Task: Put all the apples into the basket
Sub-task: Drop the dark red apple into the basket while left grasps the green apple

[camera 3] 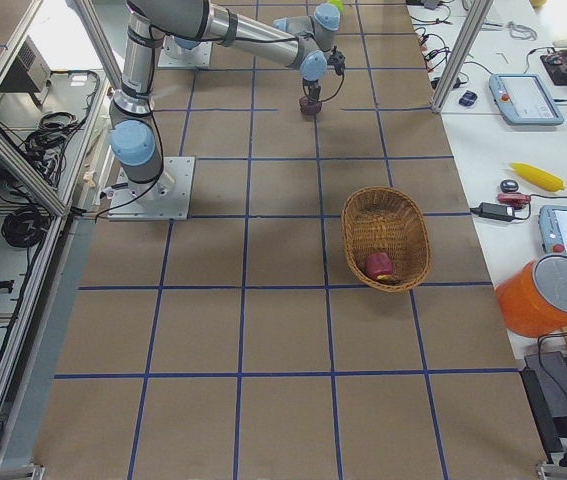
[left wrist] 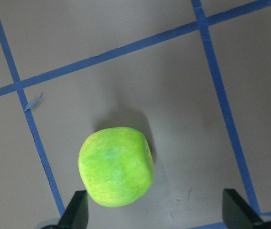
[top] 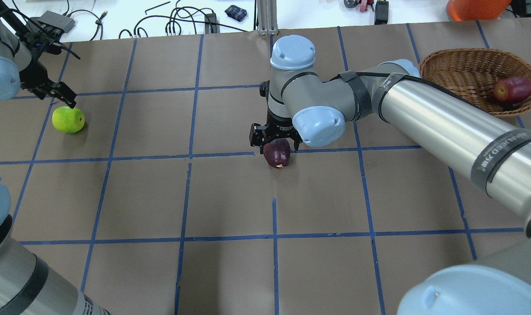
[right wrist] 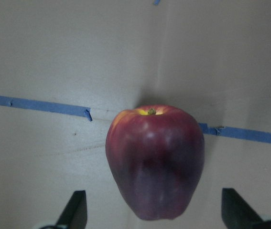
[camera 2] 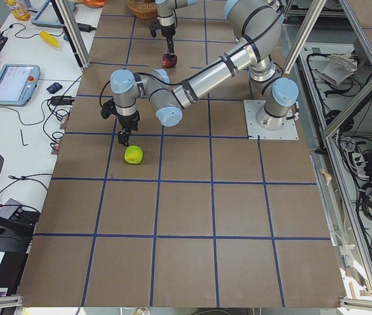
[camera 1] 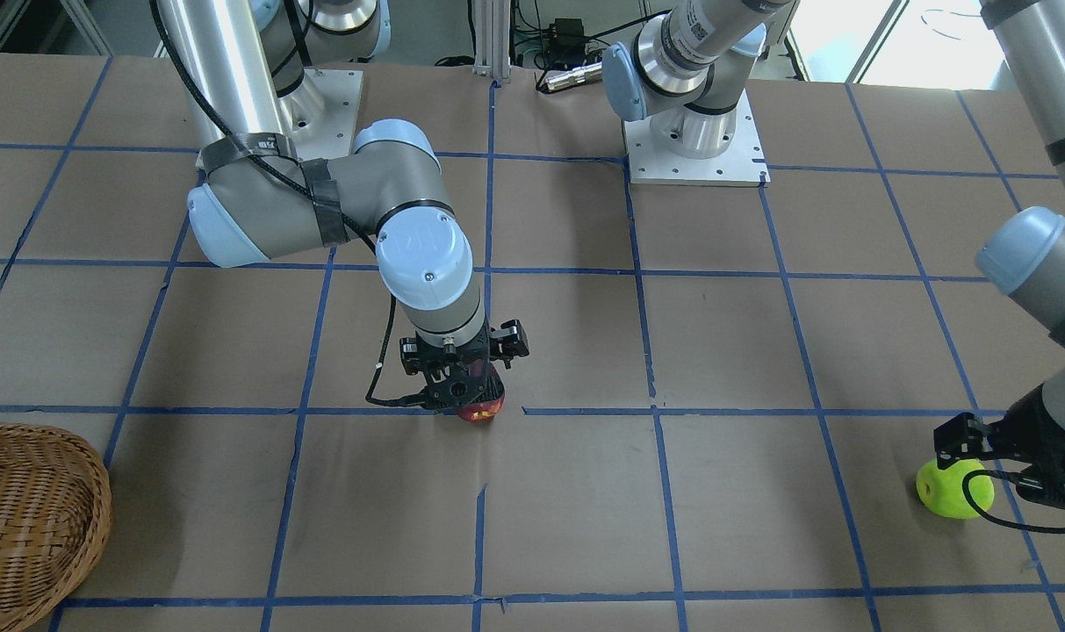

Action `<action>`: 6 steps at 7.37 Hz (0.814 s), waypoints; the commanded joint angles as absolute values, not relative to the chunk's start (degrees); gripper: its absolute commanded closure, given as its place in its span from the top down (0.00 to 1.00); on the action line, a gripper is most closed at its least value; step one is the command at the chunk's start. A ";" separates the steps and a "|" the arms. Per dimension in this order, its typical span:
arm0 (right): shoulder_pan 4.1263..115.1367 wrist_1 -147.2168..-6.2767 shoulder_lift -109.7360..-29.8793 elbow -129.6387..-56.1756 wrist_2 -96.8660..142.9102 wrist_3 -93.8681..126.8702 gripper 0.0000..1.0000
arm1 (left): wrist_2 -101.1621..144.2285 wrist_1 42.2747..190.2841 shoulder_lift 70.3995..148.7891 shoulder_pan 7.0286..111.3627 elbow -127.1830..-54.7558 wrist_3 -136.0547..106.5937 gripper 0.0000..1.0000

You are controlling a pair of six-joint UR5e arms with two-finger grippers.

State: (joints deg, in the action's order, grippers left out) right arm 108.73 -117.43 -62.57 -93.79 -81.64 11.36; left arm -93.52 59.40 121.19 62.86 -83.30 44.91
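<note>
While straddling the maroon apple (top: 277, 154) on the table (top: 379, 197) with the right gripper (top: 275, 139) spread wide, ready to clamp, hangs the left gripper (left wrist: 155, 212) likewise parted above the green apple (top: 68, 119), off-centre toward one finger. Grips nothing yet. Shows the red apple (top: 511, 89) already inside the basket (top: 462, 54).

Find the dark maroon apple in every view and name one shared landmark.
Front-facing: dark maroon apple just left of centre, partly covered from above.
Overhead: it sits mid-frame.
Exterior left: far end, near the top.
Exterior right: far end, top centre.
Left wrist: not in it.
Right wrist: fills the centre.
Landmark: the blue tape line running under it.
</note>
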 commanded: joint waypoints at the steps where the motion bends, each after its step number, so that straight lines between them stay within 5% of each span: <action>1: 108.81 -119.97 -59.60 -93.96 -81.04 11.87 1.00 | -91.85 58.45 125.05 60.83 -82.79 47.19 1.00; 3: 108.81 -120.06 -58.28 -93.96 -81.30 11.95 1.00 | -92.46 58.97 127.96 60.47 -82.35 48.17 1.00; 4: 108.81 -120.67 -58.18 -93.69 -81.82 12.21 0.34 | -92.29 58.97 129.27 60.47 -82.18 47.38 1.00; 5: 108.55 -121.20 -58.62 -93.26 -82.17 11.87 0.00 | -92.46 58.97 130.07 60.38 -82.18 45.72 1.00; 6: 107.85 -121.03 -59.58 -92.82 -82.18 12.04 0.00 | -92.03 58.97 130.25 60.03 -82.18 45.96 0.92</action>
